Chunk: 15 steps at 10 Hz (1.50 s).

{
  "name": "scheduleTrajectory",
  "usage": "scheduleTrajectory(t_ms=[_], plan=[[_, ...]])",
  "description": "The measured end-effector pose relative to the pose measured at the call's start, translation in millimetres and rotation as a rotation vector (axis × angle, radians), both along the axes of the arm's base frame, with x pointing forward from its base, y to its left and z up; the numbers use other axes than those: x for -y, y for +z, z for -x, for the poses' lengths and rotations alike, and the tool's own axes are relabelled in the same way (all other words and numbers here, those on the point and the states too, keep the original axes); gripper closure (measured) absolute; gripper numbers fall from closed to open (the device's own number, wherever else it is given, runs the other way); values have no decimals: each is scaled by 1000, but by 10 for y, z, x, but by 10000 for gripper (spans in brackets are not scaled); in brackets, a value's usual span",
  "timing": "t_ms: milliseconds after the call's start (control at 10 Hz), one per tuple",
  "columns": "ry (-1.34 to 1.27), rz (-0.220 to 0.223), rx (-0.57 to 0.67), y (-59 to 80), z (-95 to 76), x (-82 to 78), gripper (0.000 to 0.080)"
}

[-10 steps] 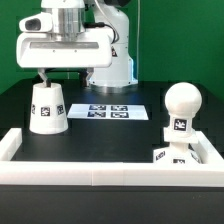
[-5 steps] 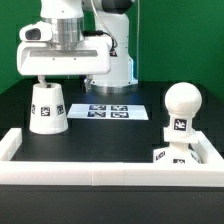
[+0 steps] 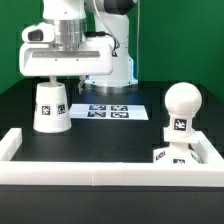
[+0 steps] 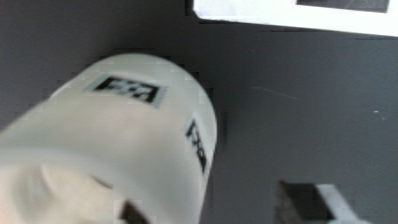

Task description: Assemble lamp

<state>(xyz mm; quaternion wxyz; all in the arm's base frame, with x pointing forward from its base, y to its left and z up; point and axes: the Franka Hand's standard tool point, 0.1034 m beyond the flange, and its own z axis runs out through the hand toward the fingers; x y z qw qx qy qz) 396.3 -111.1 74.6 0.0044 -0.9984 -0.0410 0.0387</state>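
Observation:
The white tapered lamp shade (image 3: 51,107) stands narrow end up on the black table at the exterior view's left. My gripper (image 3: 54,80) is right over its top. In the wrist view the shade (image 4: 125,130) fills the picture's left half, and the gripper (image 4: 231,205) is open. One finger (image 4: 329,197) stands clear of the shade's wall, and the other is a dark shape at the shade's top. The round bulb (image 3: 182,104) stands on the flat square base (image 3: 176,156) at the exterior view's right.
The marker board (image 3: 108,111) lies behind the table's middle and shows in the wrist view (image 4: 302,10). A long white border rail (image 3: 100,171) runs along the front, with side pieces at both ends. The robot's base (image 3: 110,60) stands behind.
The arm has moved toward the exterior view's right and down onto the shade's top. The shade has shifted slightly to the right.

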Motion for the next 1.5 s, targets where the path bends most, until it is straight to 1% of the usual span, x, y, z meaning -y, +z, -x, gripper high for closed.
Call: scheduleTrajectory(t_ms=[100, 200, 500, 600, 700, 800, 900, 1000, 1100, 1200, 1300, 1400, 1500], plan=[[2, -1, 0, 8, -12, -37, 691], [7, -1, 2, 16, -26, -75, 756], [20, -4, 1, 17, -55, -219, 756], [-8, -13, -13, 59, -59, -357, 756], [-55, -28, -36, 159, -77, -571, 756], [-95, -39, -52, 293, -151, -777, 756], [-144, -42, -63, 425, -250, -944, 756], [-176, -45, -76, 560, -362, -1081, 755], [-213, -47, -91, 727, -508, -1193, 755], [-237, -47, -90, 874, -647, -1270, 755], [-246, -49, -109, 968, -696, -1280, 755], [-247, -49, -119, 978, -693, -1249, 755], [-245, -48, -120, 958, -685, -1258, 755]])
